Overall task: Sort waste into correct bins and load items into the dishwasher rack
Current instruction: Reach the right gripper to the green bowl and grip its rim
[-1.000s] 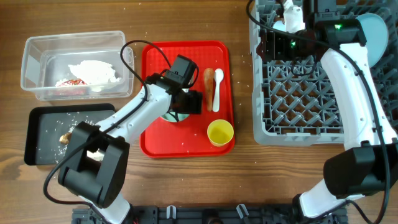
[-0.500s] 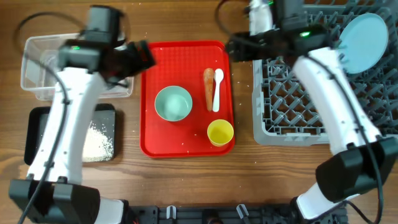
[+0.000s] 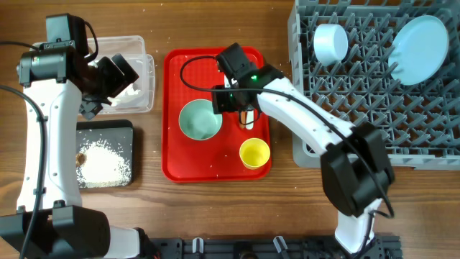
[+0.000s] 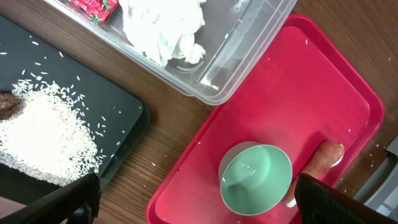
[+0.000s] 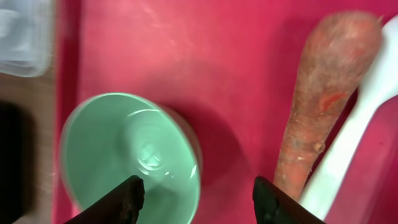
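Observation:
My right gripper [image 3: 231, 103] [image 5: 199, 202] is open and empty, low over the red tray, between the pale green bowl [image 3: 200, 120] [image 5: 130, 162] and the orange-brown carrot stick [image 5: 323, 99]. The white spoon [image 5: 357, 140] lies beside the stick. The yellow cup [image 3: 254, 152] stands at the tray's front. My left gripper [image 3: 115, 72] [image 4: 199, 208] is open and empty above the clear tub [image 3: 147, 101], which holds the napkin [image 4: 165, 28] and the wrapper [image 4: 93, 6]. The black tray [image 3: 126, 129] holds rice [image 3: 104, 162] and a brown lump [image 3: 81, 157]. The rack [image 3: 374, 108] holds a white bowl [image 3: 330, 43] and the blue plate [image 3: 420, 49].
The red serving tray [image 3: 176, 165] sits mid-table between the bins on the left and the rack on the right. Bare wood table [image 3: 215, 208] lies in front of them. The right arm stretches from the rack's front edge over the tray.
My left arm left the red tray and now hovers by the clear tub. My right arm came from the rack to the red tray. Rice now lies on the black tray.

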### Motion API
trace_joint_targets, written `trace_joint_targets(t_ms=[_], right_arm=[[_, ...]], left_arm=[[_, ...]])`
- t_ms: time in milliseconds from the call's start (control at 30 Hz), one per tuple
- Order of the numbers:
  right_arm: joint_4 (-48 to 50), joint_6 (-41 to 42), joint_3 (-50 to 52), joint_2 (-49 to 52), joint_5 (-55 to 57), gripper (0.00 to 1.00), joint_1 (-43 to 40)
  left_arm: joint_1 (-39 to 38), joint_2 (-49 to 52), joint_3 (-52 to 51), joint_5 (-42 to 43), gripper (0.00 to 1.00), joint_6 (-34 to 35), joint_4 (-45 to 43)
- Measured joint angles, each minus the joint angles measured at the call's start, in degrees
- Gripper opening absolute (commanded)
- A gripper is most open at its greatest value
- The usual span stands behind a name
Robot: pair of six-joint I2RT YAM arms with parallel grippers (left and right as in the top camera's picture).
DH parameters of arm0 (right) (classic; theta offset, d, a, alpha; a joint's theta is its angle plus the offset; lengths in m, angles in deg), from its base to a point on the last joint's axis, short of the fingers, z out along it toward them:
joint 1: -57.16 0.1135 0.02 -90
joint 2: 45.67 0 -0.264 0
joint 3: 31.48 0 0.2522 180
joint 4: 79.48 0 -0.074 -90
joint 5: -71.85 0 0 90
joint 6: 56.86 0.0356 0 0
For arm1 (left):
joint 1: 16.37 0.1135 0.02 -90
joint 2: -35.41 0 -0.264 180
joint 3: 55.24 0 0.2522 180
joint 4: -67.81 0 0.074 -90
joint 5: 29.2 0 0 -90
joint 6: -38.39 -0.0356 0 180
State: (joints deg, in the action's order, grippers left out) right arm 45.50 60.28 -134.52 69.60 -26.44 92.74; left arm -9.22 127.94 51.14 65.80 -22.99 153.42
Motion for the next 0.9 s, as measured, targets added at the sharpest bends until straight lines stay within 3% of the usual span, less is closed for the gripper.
trace_joint_targets(t_ms=[167, 267, 433, 500, 533, 900], right_arm=[[0.26, 1.27, 0.00, 3.58, -0.57, 0.46, 0.00], [0.87, 1.64, 0.00, 4.39, -1.09, 0.36, 0.02], [2.21, 2.51, 0.00, 6.16, -2.10, 0.29, 0.02], [2.32, 2.86, 0.00, 7.17, -2.34, 0.20, 0.02], [2.36, 3.08, 0.00, 7.54, -2.45, 0.04, 0.02], [1.44, 2.99, -0.87, 7.56, -3.96, 0.04, -0.83]], left_arm=[[-0.02, 0.00, -0.11, 0.00, 1.00, 0.00, -0.04], [-0.02, 0.00, -0.33, -0.02, 1.00, 0.00, 0.00], [-0.02, 0.00, -0.68, -0.02, 1.00, 0.00, -0.07], [-0.02, 0.00, -0.85, -0.02, 1.00, 0.00, -0.07], [-0.02, 0.00, -0.85, -0.02, 1.00, 0.00, -0.07], [-0.02, 0.00, -0.85, -0.02, 1.00, 0.00, -0.07]])
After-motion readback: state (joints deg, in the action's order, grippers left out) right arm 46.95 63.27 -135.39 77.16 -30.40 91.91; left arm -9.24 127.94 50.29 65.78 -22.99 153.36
